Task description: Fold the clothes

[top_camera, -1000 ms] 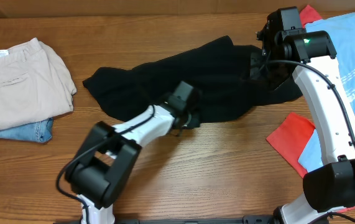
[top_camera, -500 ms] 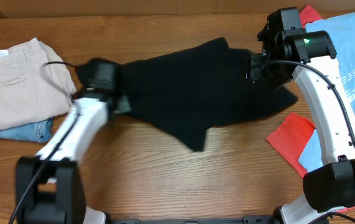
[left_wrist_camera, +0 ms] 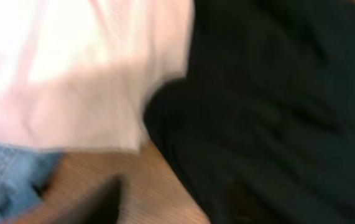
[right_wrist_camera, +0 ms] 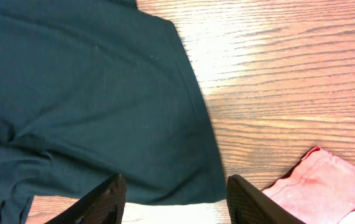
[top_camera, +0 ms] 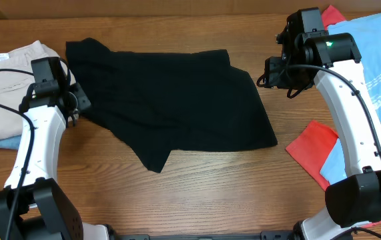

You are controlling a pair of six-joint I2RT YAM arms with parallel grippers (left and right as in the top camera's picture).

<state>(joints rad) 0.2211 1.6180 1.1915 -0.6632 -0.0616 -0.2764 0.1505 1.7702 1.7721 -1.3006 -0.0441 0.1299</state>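
Lying: large plain black soft-cloth T-shirt [top_camera: 177, 103], spread rumpled on wooden bench [top_camera: 210, 193].
Handling: likely light, limp, slides easily; pinch corners or hem.
Right jaws: wide, empty.
Left jaws: empty, open but cannot tell how far, blurred.

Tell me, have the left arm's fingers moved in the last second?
Yes. The left fingers swept left in the overhead view, from mid-table to right beside the folded beige trousers, which stayed put.
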